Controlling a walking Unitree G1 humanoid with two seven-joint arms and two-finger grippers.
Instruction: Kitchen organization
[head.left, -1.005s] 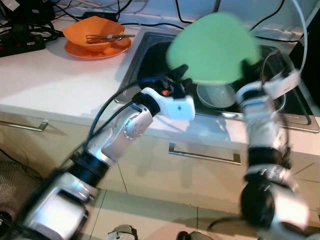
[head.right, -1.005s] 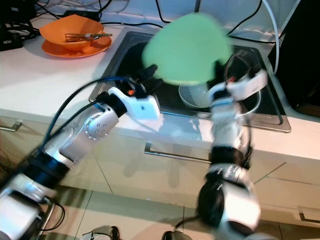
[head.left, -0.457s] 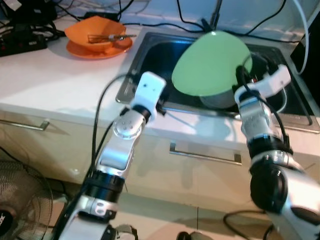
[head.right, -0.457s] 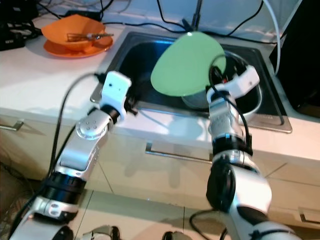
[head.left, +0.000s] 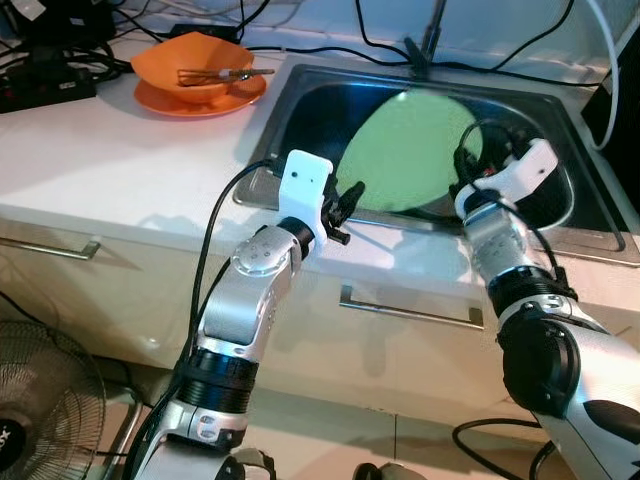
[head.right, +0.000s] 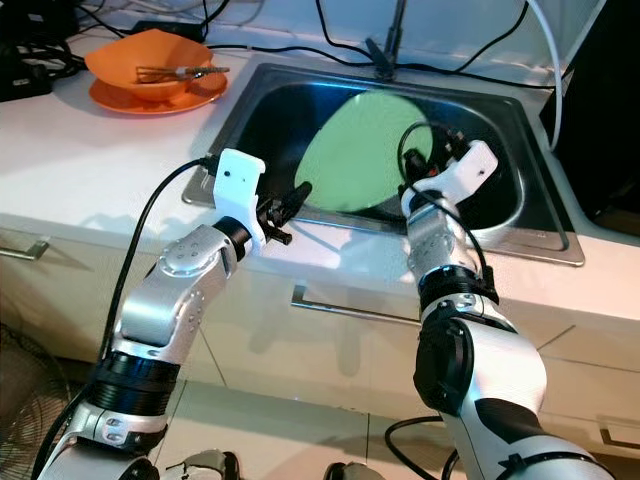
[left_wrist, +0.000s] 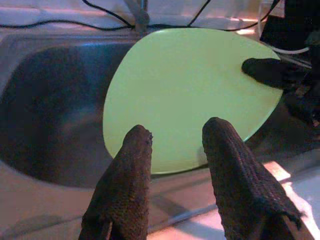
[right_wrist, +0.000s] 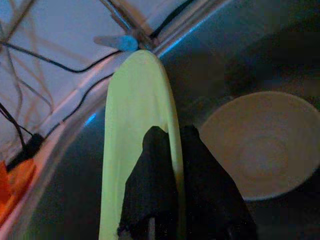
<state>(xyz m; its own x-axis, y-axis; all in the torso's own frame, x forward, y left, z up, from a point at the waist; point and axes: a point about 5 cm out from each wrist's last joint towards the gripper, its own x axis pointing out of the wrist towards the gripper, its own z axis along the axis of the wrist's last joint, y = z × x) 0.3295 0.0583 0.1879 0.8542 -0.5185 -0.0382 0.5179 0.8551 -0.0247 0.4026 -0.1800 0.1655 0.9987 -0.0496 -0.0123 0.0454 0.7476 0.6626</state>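
The green plate (head.left: 405, 150) has come down: a second ago it was held high and blurred above the sink (head.left: 300, 95), and now it sits low inside the basin, tilted on edge. The right gripper (head.left: 468, 178) has its fingers (right_wrist: 150, 200) clenched on the plate's rim, one on each face, so the plate is not yet let go. Beside it in the basin lies a white bowl (right_wrist: 260, 145). The left gripper (head.left: 345, 205) has pulled back from the plate to the sink's front edge, its fingers (left_wrist: 127, 175) apart and holding nothing. This looks like the plate being lowered into the sink, with only the release left. An orange bowl (head.left: 195, 65) with a whisk (head.left: 215, 74) stands on the counter (head.left: 100, 150), well apart.
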